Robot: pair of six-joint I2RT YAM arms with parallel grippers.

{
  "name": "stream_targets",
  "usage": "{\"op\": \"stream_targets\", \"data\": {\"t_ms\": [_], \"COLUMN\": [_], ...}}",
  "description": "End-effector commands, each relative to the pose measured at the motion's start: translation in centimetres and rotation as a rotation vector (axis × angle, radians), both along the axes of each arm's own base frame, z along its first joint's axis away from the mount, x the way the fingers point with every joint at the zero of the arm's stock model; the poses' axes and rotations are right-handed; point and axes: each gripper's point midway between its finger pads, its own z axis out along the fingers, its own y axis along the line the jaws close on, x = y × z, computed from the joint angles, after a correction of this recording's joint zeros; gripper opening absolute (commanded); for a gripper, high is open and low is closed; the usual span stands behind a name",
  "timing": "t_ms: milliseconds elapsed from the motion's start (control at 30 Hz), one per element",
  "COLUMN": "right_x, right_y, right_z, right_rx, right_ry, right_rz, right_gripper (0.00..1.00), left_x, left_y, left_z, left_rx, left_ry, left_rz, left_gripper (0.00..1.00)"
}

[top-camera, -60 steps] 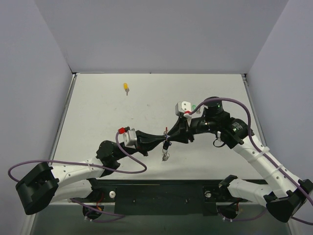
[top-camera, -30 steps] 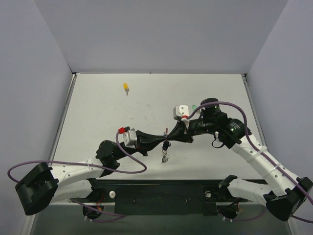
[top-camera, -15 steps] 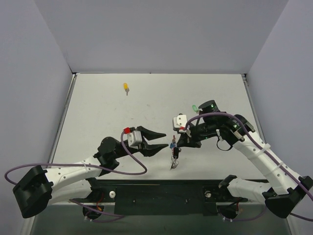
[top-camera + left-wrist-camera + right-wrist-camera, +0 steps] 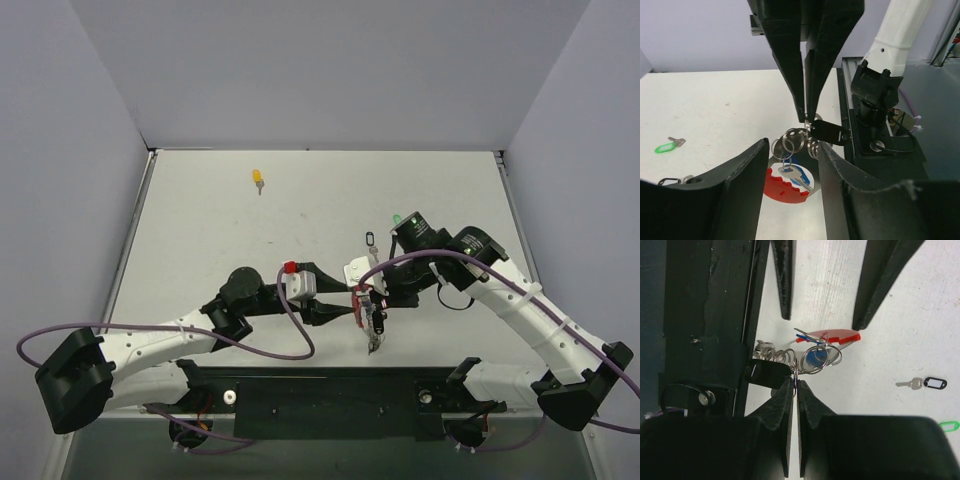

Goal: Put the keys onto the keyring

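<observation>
Near edge of white tabletop (image 4: 200, 220)
Right fingers (image 4: 785, 395) pinched the red keyring with silver rings (image 4: 832, 335); left fingers (image 4: 747, 170) stood wide beside it.

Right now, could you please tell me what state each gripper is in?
Left gripper: open, holding nothing.
Right gripper: closed, pinching a silver ring of the keyring, which hangs from it.

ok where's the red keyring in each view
top external: keyring low centre
left wrist: keyring bottom centre
right wrist: keyring just above centre
landmark: green key, on the table in all three
</observation>
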Motion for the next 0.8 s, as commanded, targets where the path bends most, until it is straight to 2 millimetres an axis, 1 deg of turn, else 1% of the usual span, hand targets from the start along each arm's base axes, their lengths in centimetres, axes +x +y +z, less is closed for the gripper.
{"op": "stream_targets", "data": {"t_ms": [0,133,300,433,667,767], "right_x": [0.2,0.4,0.4,0.4,0.3,0.3], "right_y": [0.1,0.5,1.1,1.8,2.3,2.5], "right_z": [0.3,0.3,0.2,0.5,0.6,0.7], "right_rx": [-0.019,-0.012,0.002,0.024,0.04,0.047], "right_ry": [-0.013,-0.011,0.007,0.026,0.035,0.039], "right_rz": [0.014,0.003,-0.005,-0.017,-0.024,-0.024], "right_gripper": [0.0,0.0,0.0,0.0,0.0,0.0], "left_x": [-1.4,-2.0,-1.9,-1.3,-0.6,-0.4], "left_y": [-0.9,-1.3,-1.5,-1.8,-2.3,-2.5], "left_z": [1.9,2.0,2.1,1.8,1.2,1.0], "left_rx": [-0.033,-0.043,-0.048,-0.045,-0.026,-0.015], "left_ry": [-0.013,0.002,0.013,0.032,0.051,0.058], "left_rz": [-0.073,-0.097,-0.093,-0.064,-0.029,-0.015], "left_gripper": [0.51,0.48,0.45,0.43,0.41,0.38]}}
